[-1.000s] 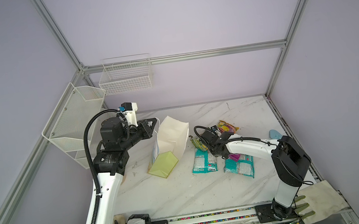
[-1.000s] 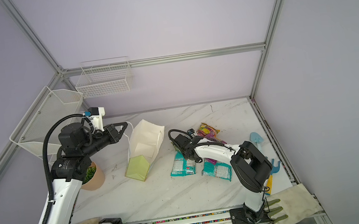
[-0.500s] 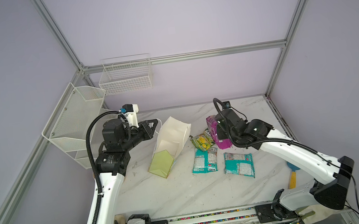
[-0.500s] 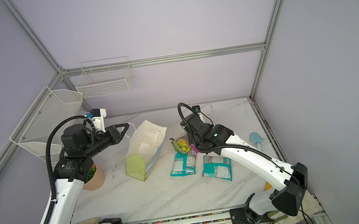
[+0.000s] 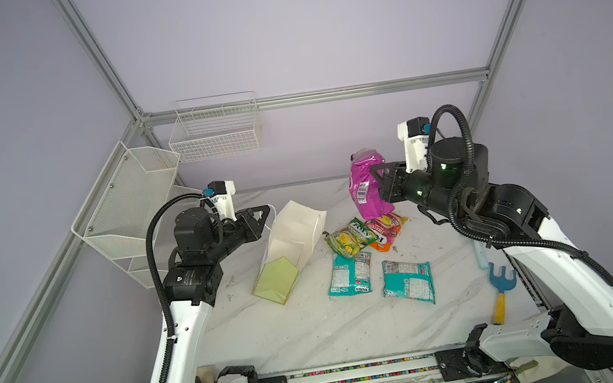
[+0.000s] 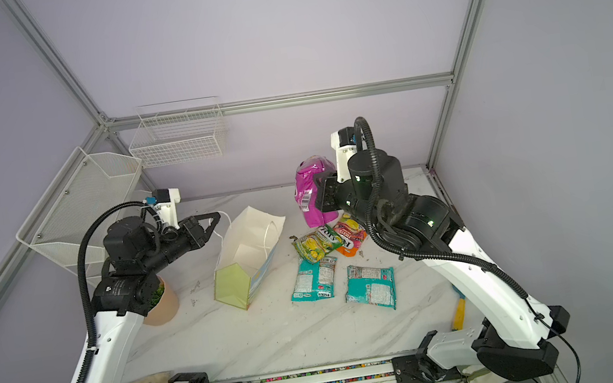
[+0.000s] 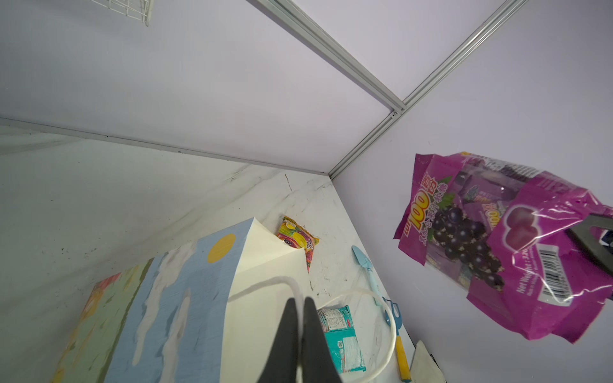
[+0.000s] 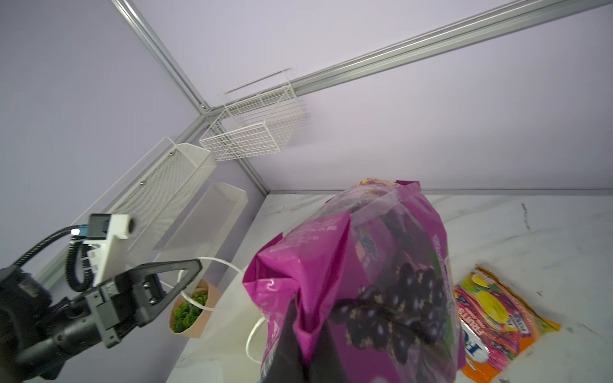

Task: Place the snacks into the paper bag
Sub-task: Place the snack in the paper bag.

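From my console I had the paper bag (image 5: 291,239) tilted on the worktop (image 5: 316,333) left of centre, its mouth toward the packets on its right. The left jaws, to its left, pinched its cord handle (image 7: 265,285). The right jaws gripped the berry packet (image 5: 366,180) in the air, right of the bag's mouth and above the FOX'S packet (image 5: 388,232). A third packet (image 5: 350,237) overlapped that one's left edge, just beside the bag. Nearer me lay the near-left packet (image 5: 349,276), touching the third, and the near-right packet (image 5: 407,280) beside it. A rake (image 5: 501,287) lay at the worktop's right edge, a potted plant (image 6: 161,302) left of the bag
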Available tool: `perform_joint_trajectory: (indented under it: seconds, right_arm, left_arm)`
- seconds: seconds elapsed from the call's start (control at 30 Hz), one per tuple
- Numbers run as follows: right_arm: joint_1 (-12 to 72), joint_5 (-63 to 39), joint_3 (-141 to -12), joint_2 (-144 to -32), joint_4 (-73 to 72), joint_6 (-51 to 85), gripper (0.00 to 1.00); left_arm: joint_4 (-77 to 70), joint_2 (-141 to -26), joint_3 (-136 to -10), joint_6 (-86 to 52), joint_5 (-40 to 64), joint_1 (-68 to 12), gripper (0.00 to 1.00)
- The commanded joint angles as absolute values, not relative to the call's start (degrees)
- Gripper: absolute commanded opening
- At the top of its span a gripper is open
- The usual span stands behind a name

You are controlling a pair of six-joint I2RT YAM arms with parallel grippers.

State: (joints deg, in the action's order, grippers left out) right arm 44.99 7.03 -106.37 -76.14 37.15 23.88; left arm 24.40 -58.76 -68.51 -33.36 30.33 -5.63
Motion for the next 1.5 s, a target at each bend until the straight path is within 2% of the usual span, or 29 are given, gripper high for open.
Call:
perform_joint_trajectory:
  seconds: [0.0, 0.2, 0.53, 0.93, 1.1, 1.47]
  right_arm:
    - [45.2, -0.5, -110.0, -78.2, 27.0, 26.1, 0.00]
    - [45.5, -8.1, -110.7, -82.1, 17.1, 31.4, 0.00]
    - [53.0, -2.9, -113.8, -88.6, 11.9, 33.0, 0.00]
    - [56.7, 5.8, -93.8, -80.9, -2.6, 42.8, 0.00]
    - [56.9, 6.1, -86.8, -79.8, -9.2, 48.2, 0.00]
    - [59.7, 4.9, -86.6, -84.2, -14.7, 51.9, 0.00]
  left_arm:
    - [21.5, -57.4, -66.2, -34.2, 31.3, -5.3, 0.00]
    - [21.2, -57.6, -65.7, -34.4, 31.2, -5.3, 0.00]
    - [19.9, -57.2, -65.4, -35.5, 30.4, -5.3, 0.00]
    - [17.6, -54.8, -63.2, -38.0, 27.0, -5.3, 0.00]
    - [16.8, -54.9, -62.6, -38.8, 26.6, -5.3, 0.00]
    - [17.2, -54.7, -62.1, -38.0, 25.6, -5.3, 0.00]
